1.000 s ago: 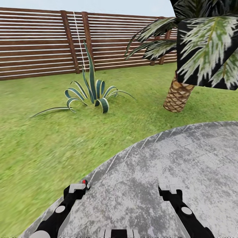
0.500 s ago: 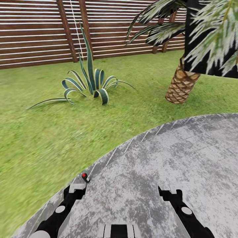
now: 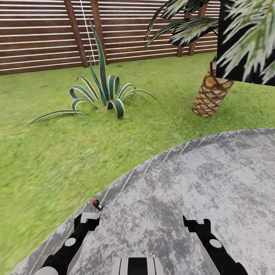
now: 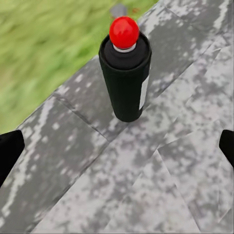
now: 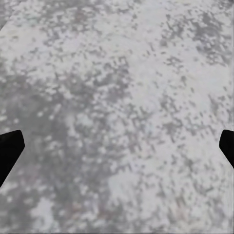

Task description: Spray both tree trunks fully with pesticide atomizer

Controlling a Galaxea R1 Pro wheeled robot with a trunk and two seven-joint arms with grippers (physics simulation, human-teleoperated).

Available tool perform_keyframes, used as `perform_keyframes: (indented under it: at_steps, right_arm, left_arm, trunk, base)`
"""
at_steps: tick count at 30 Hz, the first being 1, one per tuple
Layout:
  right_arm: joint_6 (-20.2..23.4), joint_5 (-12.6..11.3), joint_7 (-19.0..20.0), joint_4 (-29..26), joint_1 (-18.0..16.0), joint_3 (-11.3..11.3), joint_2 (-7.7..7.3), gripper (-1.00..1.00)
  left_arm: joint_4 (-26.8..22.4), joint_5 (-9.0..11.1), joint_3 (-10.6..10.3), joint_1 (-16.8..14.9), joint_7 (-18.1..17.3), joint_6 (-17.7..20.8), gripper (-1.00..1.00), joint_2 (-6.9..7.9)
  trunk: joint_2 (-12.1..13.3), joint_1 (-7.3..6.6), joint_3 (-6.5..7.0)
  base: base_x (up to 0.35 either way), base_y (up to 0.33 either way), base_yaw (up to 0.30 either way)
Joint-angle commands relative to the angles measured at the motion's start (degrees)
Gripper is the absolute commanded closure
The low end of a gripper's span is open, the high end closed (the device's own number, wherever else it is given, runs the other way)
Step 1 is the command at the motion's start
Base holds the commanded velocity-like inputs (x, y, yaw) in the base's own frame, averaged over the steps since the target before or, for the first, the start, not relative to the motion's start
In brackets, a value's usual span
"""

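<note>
The whole head view is sliding up the frame as the camera is tipping down (camera motion, not the plants'), so the fence (image 3: 38, 38), one palm (image 3: 210, 95) and one striped agave (image 3: 103, 91) are sitting higher and the grab is nearing. One pesticide atomizer (image 4: 125, 73) is standing upright on the paving (image 3: 183, 198) near the lawn (image 3: 57, 152) edge, just ahead of the left gripper (image 3: 88, 217); its fingers are gaping wide and empty, as are those of the right gripper (image 3: 196, 220).

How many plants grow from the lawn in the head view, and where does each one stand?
2. The striped agave-like plant stands on the grass before the fence. The short palm stands to its right, near the paving edge. Others may lie outside the view.
</note>
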Motion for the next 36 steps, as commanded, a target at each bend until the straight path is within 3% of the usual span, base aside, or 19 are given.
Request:
perform_keyframes:
  at_steps: [1,15,22,36]
  right_arm:
    - [0.0,0.0,0.0,0.0,0.0,0.0,0.00,-1.00]
    - [0.0,0.0,0.0,0.0,0.0,0.1,0.00,-1.00]
    - [0.0,0.0,0.0,0.0,0.0,0.0,0.00,-1.00]
    - [0.0,0.0,0.0,0.0,0.0,0.1,0.00,-1.00]
  left_arm:
    - [0.0,0.0,0.0,0.0,0.0,0.0,-1.00,0.01]
    - [0.0,-0.1,0.0,0.0,0.1,-0.1,-1.00,0.09]
    - [0.0,0.3,0.0,0.0,0.2,-0.1,-1.00,0.11]
    - [0.0,0.5,0.4,0.0,0.3,-0.1,-1.00,0.11]
  trunk:
    - [0.0,0.00,0.00]
    - [0.0,0.00,-0.01]
    - [-0.1,0.18,-1.88]
    - [-0.1,0.18,-2.16]
  base:
    - [0.236,-0.131,0.000]
    - [0.064,-0.031,0.000]
    - [0.000,0.000,0.000]
    - [0.098,0.000,0.000]
